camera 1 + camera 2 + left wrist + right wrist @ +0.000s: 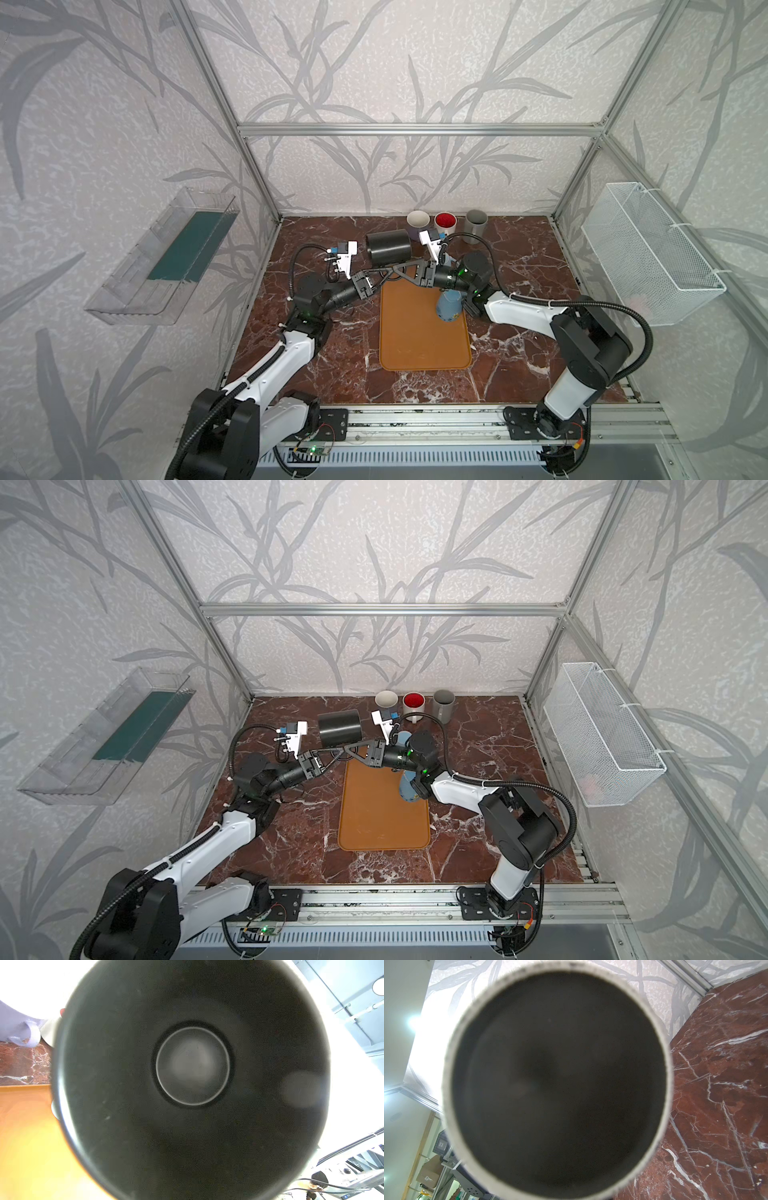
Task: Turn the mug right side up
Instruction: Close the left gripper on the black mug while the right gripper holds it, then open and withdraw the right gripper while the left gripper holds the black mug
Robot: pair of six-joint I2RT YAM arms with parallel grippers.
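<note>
The black mug (388, 249) hangs on its side in the air over the far end of the orange mat (424, 340). Its mouth faces left and its base faces right. The left wrist view looks straight into the mug's dark inside (193, 1064). The right wrist view is filled by its base (558, 1084) with a pale bare ring. In both top views my left gripper (388, 271) and right gripper (402, 268) meet under the mug (338, 728), both shut on its lower side. The handle and the fingertips are hidden in the wrist views.
A blue cup (449, 307) stands mouth-down on the mat, partly behind my right arm. Three upright mugs line the back wall: a pale one (417, 220), a red-lined one (445, 222) and a grey one (476, 224). A wire basket (652, 253) hangs right and a clear bin (166, 253) left.
</note>
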